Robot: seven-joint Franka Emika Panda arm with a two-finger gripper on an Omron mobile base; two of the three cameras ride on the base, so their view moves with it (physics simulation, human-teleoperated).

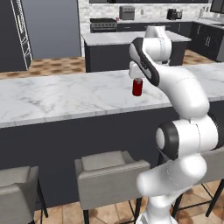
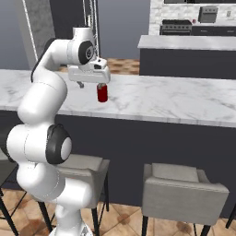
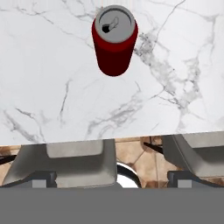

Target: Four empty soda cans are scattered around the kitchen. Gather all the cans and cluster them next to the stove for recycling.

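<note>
Soda can (image 3: pixel 114 40) stood upright on the marble counter (image 1: pixel 65 98), red body, silver top, tab hole visible from above in the hand view. Gripper (image 2: pixel 90 83) hung above it and slightly toward the robot's side, fingers spread wide, nothing held. In the hand view the can sat near the top of the frame, not between the fingertips, so the hand wasn't centred over it.

Step in hand, as I read it: line up and come down for the first pickup. To do it well: shift the hand forward over the counter until the can sits between the fingers, keep the wrist pointing straight down, then descend so the pads land on the mid-body, not the rim. Empty can is light and will likely tip or skid if one finger touches first, so close evenly. It stood some way in from the counter's near edge, so a small nudge shouldn't drop it, but a knock-over would roll it.

Stove (image 1: pixel 103 24) was well apart, against the back wall beyond the island (image 1: pixel 131 41), so a drive would be needed after the lift.

Counts: one red can, one gripper, one stove. Stools (image 2: pixel 182 191) under the counter: three in the left base view, two or three in the right. The remaining cans: can't place them.
</note>
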